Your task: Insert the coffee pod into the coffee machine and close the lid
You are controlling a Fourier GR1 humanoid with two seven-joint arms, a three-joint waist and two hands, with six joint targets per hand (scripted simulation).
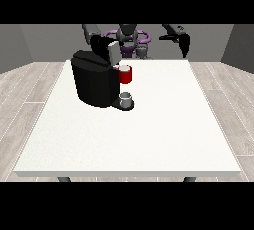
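Hovering at the machine's (94, 83) twelve o'clock, your view-left hand (101, 43) is beside the lid (113, 53); fingers unreadable. View-right hand (184, 43) idles, fingers straight.

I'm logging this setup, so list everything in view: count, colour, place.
Table: one, white, fills the view's middle.
Coffee machine: one, black, table's left part, lid raised.
Red holder: one, on the machine's front.
Cup: one, grey, on the machine's base below the holder.
Floor: light wood planks, around the table.
Hands: two, black; one at the view's left by the lid, one at the view's right raised off the table.
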